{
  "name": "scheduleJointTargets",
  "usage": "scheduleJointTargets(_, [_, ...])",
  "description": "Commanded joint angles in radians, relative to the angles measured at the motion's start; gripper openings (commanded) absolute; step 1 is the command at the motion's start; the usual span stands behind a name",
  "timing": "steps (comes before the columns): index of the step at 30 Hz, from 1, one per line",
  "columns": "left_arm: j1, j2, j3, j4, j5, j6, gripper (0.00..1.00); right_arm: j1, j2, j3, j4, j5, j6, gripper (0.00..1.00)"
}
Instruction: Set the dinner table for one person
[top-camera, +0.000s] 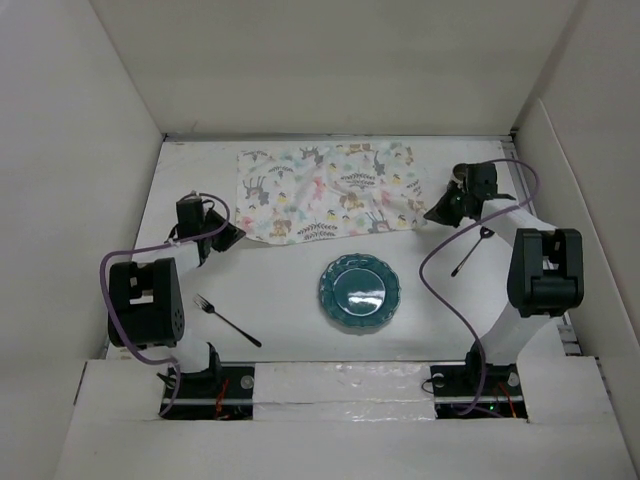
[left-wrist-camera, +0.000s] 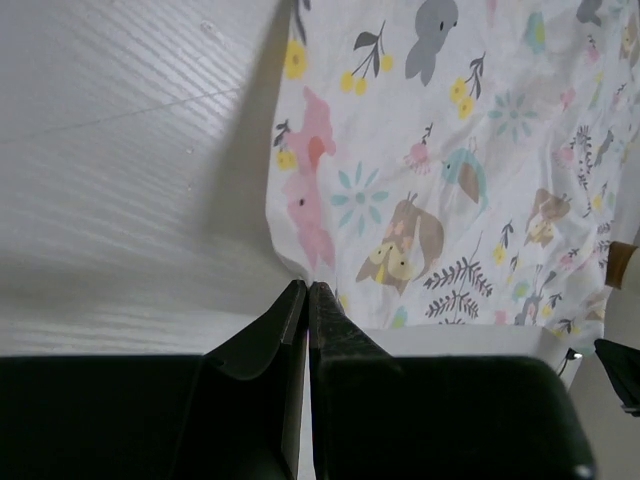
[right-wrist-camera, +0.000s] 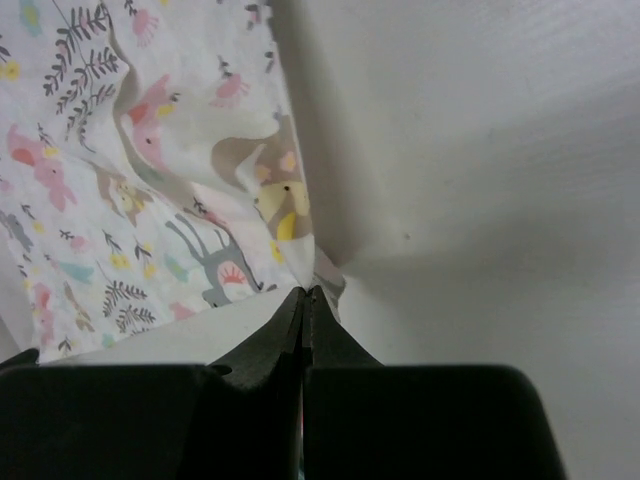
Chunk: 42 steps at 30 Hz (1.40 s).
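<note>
Left tool (left-wrist-camera: 306, 288), right tool (right-wrist-camera: 307, 293) pinch placemat (top-camera: 325, 190) corners.

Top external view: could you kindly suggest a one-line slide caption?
The left gripper and right gripper pinch near corners of the placemat; plate and fork lie on the dinner table.

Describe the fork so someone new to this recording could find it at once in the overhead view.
On the white dinner table, look near-side of the printed placemat, left of the teal plate. The fork lies flat there, diagonal, tines pointing far-left. Unlike the other dark utensil, over on the right, it shows prongs at its tip.
</note>
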Motion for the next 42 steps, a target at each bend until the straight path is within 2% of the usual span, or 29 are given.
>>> scheduleJointTargets(1, [0.005,-0.064,-0.046,0.039,-0.008,0.045,0.0,-0.017,-0.108,-0.068,0.018,0.042,-0.032,0.0])
scheduleJointTargets(8, [0.005,-0.171,-0.097,-0.136,-0.1,0.097,0.0,-0.049,-0.223,-0.241,-0.022,0.048,-0.072,0.0])
scheduleJointTargets(14, [0.005,-0.217,-0.131,-0.205,-0.131,0.111,0.0,-0.106,-0.306,-0.35,-0.047,0.036,-0.103,0.0])
scheduleJointTargets(30, [0.005,-0.293,-0.188,-0.285,-0.159,0.106,0.0,-0.106,-0.387,-0.428,-0.11,0.045,-0.126,0.0])
scheduleJointTargets(32, [0.005,-0.296,-0.186,-0.281,-0.156,0.103,0.03,-0.106,-0.395,-0.428,-0.111,0.056,-0.124,0.05])
scheduleJointTargets(33, [0.005,-0.291,-0.182,-0.28,-0.154,0.106,0.09,-0.097,-0.395,-0.422,-0.11,0.065,-0.123,0.15])
scheduleJointTargets(34, [0.005,-0.29,-0.166,-0.284,-0.153,0.108,0.13,-0.097,-0.398,-0.418,-0.117,0.066,-0.127,0.21])
scheduleJointTargets(35, [0.005,-0.29,-0.157,-0.299,-0.149,0.112,0.21,-0.097,-0.401,-0.411,-0.125,0.068,-0.127,0.26])
scheduleJointTargets(36, [0.005,-0.297,-0.148,-0.31,-0.148,0.12,0.26,-0.097,-0.407,-0.404,-0.133,0.076,-0.129,0.36])
scheduleJointTargets(37, [0.005,-0.308,-0.13,-0.317,-0.149,0.124,0.29,-0.086,-0.416,-0.392,-0.145,0.083,-0.127,0.4])
scheduleJointTargets(39, [0.005,-0.357,-0.11,-0.348,-0.159,0.137,0.41,-0.076,-0.465,-0.378,-0.163,0.097,-0.121,0.48])
scheduleJointTargets(41, [-0.018,-0.395,-0.067,-0.383,-0.185,0.141,0.45,-0.062,-0.508,-0.347,-0.188,0.103,-0.114,0.53])
scheduleJointTargets(42, [-0.051,-0.432,-0.05,-0.388,-0.195,0.146,0.45,-0.042,-0.557,-0.336,-0.192,0.097,-0.112,0.52])
